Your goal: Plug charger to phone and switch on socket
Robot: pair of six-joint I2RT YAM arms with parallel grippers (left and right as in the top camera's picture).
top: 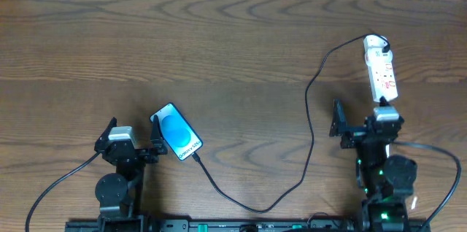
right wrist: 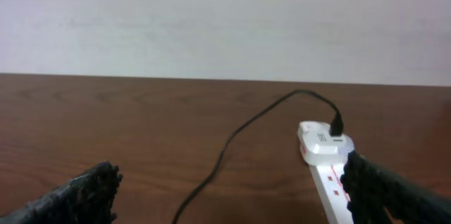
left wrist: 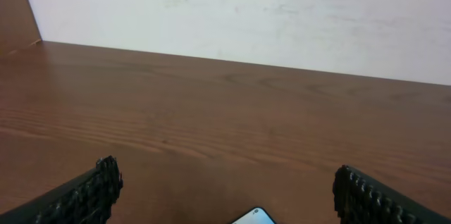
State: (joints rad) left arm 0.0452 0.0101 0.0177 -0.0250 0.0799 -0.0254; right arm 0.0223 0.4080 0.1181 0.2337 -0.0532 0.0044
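Wooden table (top: 219, 42) carries the phone (top: 176, 131), charger (top: 313, 138) and socket (top: 381, 71).

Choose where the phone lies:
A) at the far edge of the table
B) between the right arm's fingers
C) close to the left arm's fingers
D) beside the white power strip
C: the overhead view shows the phone right beside the left arm's fingers, well away from the power strip.

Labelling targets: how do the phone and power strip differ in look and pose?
Colour: the phone shows a bright blue screen; the power strip is white with red marks. Shape: the strip is longer and narrower than the phone. Pose: the phone lies diagonally; the strip points nearly straight away. Both lie flat on the table, with the black cable running between them.
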